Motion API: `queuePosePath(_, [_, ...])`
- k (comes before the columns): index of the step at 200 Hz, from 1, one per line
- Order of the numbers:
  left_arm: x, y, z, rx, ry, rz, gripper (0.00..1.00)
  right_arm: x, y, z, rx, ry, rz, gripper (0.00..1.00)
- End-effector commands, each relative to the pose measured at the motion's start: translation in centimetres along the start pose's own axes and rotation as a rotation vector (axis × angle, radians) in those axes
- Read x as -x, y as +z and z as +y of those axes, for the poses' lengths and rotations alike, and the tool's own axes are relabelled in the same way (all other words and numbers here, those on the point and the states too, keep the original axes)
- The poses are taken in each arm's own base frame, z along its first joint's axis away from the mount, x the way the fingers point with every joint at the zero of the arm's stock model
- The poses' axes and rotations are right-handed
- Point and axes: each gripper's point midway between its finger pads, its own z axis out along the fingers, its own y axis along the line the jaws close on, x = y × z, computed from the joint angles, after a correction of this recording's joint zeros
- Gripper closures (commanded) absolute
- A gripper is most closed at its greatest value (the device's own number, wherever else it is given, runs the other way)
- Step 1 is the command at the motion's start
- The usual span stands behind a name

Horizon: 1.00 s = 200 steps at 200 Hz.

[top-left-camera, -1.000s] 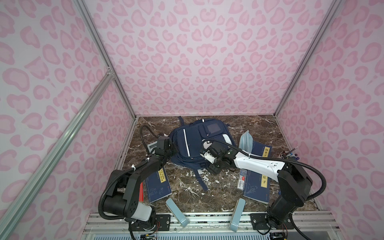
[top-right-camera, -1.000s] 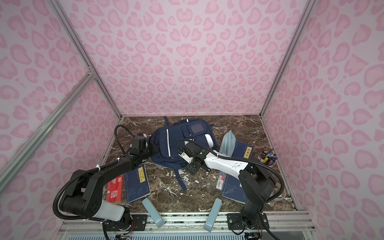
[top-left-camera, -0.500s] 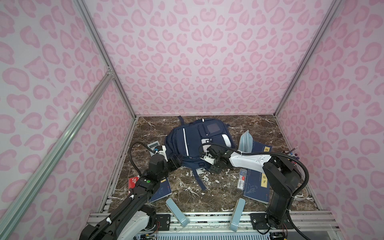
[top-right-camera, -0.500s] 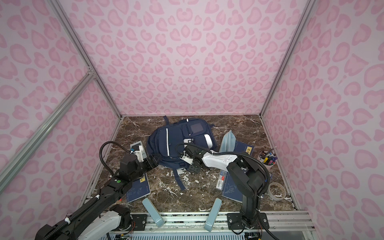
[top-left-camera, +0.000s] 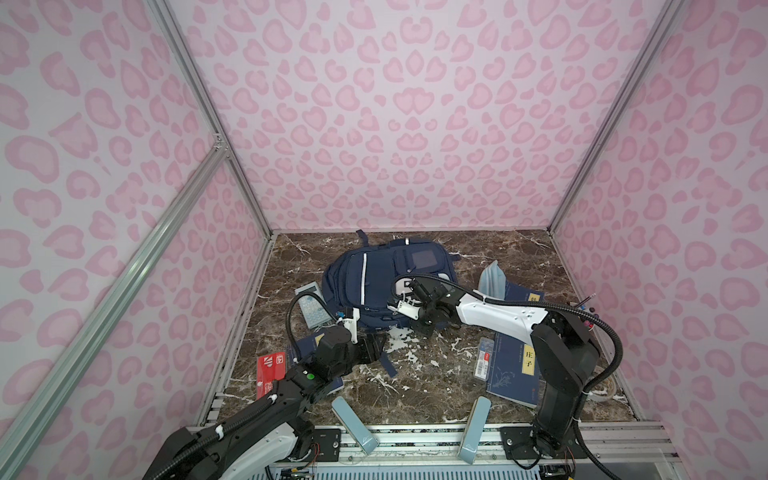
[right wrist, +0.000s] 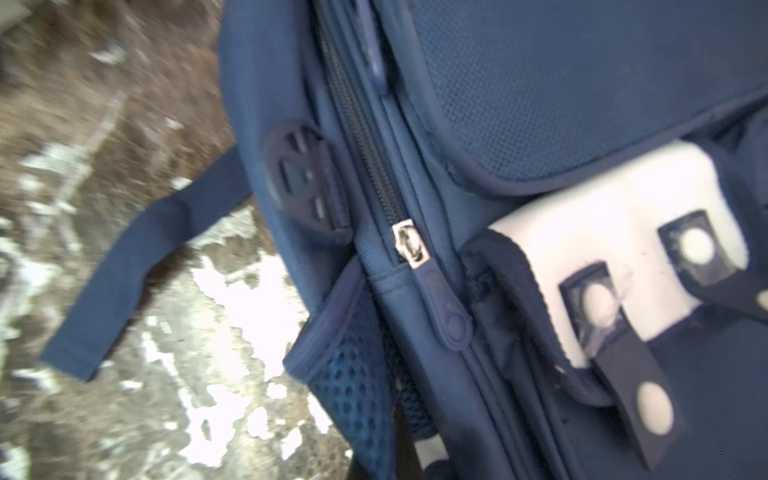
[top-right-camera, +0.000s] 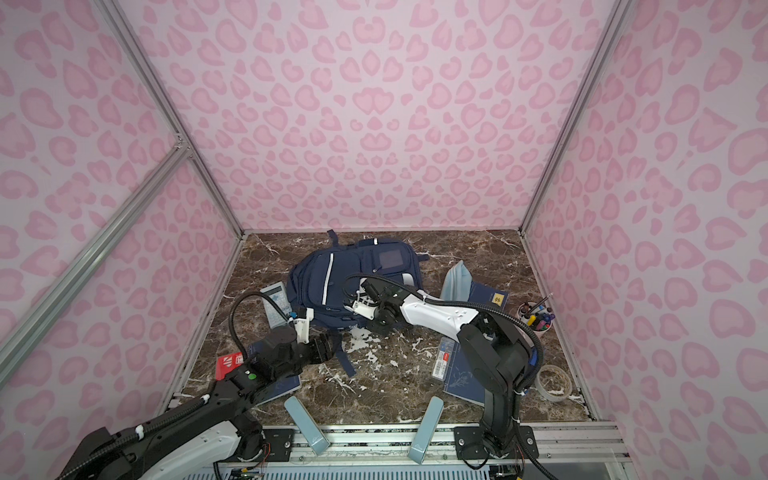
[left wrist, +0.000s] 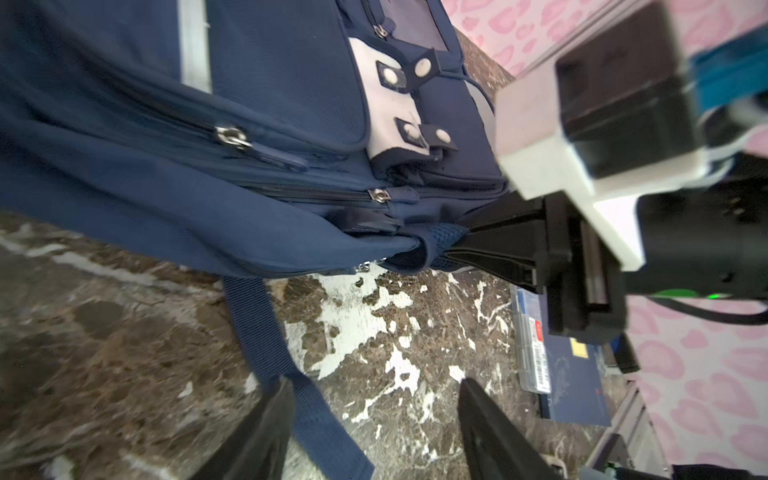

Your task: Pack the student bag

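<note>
Pink walls printed with leopard blotches close in a brown marble tabletop veined in white. At its far middle the student bag lies front up, with a white stripe down its panel and one strap trailing toward the near edge.

The right gripper reaches in from the right to the bag's near corner. Its fingers are pressed together on the blue mesh side pocket, and they seem to pinch its rim. Both wrist views show that contact. The right wrist view shows a little of its own fingers at the bottom edge, besides a closed zipper slider and the white patch with its snap tabs. The left gripper hovers just near of the bag with its jaws spread, over marble and beside the strap's end.

A grey calculator lies just left of the bag, and a light-blue pouch lies to its right on a navy book. Nearer on the right is another navy book, whose yellow label reads 庄子, with a clear case carrying a barcode sticker beside it. At the near left a red booklet bears a white logo too small to read.

A pen cup and a tape roll show plainly in a top view. The right arm largely hides them in its twin.
</note>
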Motion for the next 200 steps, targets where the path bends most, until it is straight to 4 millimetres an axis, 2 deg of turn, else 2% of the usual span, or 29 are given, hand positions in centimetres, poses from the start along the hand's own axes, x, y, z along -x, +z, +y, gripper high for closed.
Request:
queuePosePath(1, [2.5,1.2,-1.8,0.011,0.116,-0.132,0.43,0.5,-0.5,1.3,0.076,0.024,-0.037,1.0])
queuePosePath(19, [2.1,2.6,-1.1,0.12,0.167,-0.147,0.47,0.6,-0.6,1.5,0.098,0.035,-0.043,1.0])
queuePosePath(31, [1.9,3.1,-0.5,0.157,0.179,-0.16,0.57,0.5,-0.7,1.5,0.107,0.044,-0.05,1.0])
queuePosePath(38, [1.9,3.1,-0.2,0.167,0.183,-0.172,0.59,0.4,-0.8,1.5,0.113,0.054,-0.056,1.0])
queuePosePath(58, [1.8,3.1,0.8,0.191,0.193,-0.203,0.56,0.2,-1.0,1.4,0.156,0.092,-0.06,1.0])
queuePosePath(89, [1.0,4.9,-0.5,0.129,0.237,-0.167,0.52,0.7,-1.2,2.0,0.198,0.102,-0.079,1.0])
queuePosePath(113, [0.9,5.5,0.2,0.153,0.236,-0.192,0.56,0.9,-1.3,2.2,0.209,0.104,-0.091,1.0])
queuePosePath(133, [0.5,5.9,-0.2,0.12,0.24,-0.198,0.57,0.7,-1.0,2.2,0.21,0.108,-0.08,1.0])
queuePosePath(147, [0.1,6.7,0.7,0.182,0.235,-0.169,0.57,0.7,-0.9,2.2,0.21,0.11,-0.076,1.0])
queuePosePath(152, [0.0,6.9,1.0,0.195,0.233,-0.167,0.62,0.7,-0.9,2.2,0.209,0.109,-0.076,1.0])
queuePosePath(157, [-0.1,6.9,1.2,0.195,0.232,-0.17,0.73,0.7,-1.0,2.1,0.207,0.11,-0.077,1.0])
queuePosePath(163, [-0.2,6.9,1.4,0.198,0.226,-0.178,0.8,0.6,-1.0,2.1,0.208,0.111,-0.075,1.0])
queuePosePath(200, [0.1,6.9,1.8,0.224,0.232,-0.185,0.83,0.6,-1.0,2.1,0.212,0.116,-0.08,1.0])
